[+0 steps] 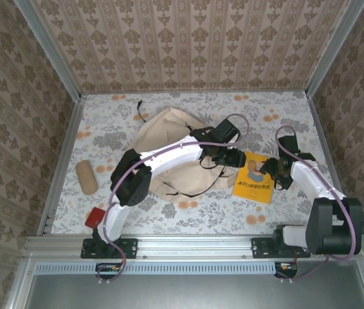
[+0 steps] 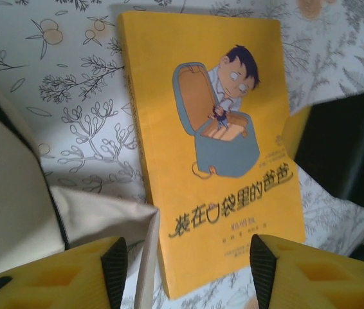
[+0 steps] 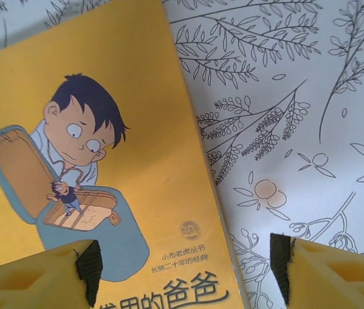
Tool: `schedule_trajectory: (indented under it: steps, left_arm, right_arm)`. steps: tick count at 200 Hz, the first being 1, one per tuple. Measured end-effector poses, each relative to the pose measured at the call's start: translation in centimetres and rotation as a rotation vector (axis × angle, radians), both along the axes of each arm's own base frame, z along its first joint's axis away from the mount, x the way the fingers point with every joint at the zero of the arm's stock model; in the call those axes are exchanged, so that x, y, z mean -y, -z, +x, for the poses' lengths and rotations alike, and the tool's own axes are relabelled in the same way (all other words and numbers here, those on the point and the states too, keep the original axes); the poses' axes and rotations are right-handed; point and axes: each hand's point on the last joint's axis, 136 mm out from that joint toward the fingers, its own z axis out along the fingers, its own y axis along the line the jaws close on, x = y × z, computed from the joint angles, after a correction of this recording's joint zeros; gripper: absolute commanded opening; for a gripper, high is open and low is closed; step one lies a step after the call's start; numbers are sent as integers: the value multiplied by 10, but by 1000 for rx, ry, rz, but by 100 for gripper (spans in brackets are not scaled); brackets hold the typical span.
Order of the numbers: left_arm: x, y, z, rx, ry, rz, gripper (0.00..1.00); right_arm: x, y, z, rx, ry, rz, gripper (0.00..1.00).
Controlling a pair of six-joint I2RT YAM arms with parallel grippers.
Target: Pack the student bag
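Yellow-tipped left gripper hovers with fingers parted, empty, over a thin yellow paperback book. The right gripper, likewise parted, straddles its side edge. Just beside lies the large beige fabric student bag. Grasping the book seems in hand: next, pinch an edge.

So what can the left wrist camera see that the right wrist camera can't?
Left wrist camera's extra: the student bag, beige, beside the yellow book. Right wrist camera's extra: the cover's small round badge, close enough to make out. Both: the book with its cartoon boy, the flowery tablecloth, and an open gripper at the bottom, the left gripper or right gripper.
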Motion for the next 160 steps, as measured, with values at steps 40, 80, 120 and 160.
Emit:
schedule_trajectory:
  steps: [40,80,120,160]
  left_arm:
    - [18,38,9,-61,-46,18,52]
    - [29,60,15,-102,-86,29,40]
    - [34,73,16,-129,-95,34,37]
    - [36,84,13,-156,-87,41,32]
  right_arm:
    - [-3,14,-1,-49,-30,19,61]
    - [-5,21,1,-63,-42,28,61]
    - [-8,30,0,-90,-62,44,55]
    - [-11,30,2,-83,-74,65,46]
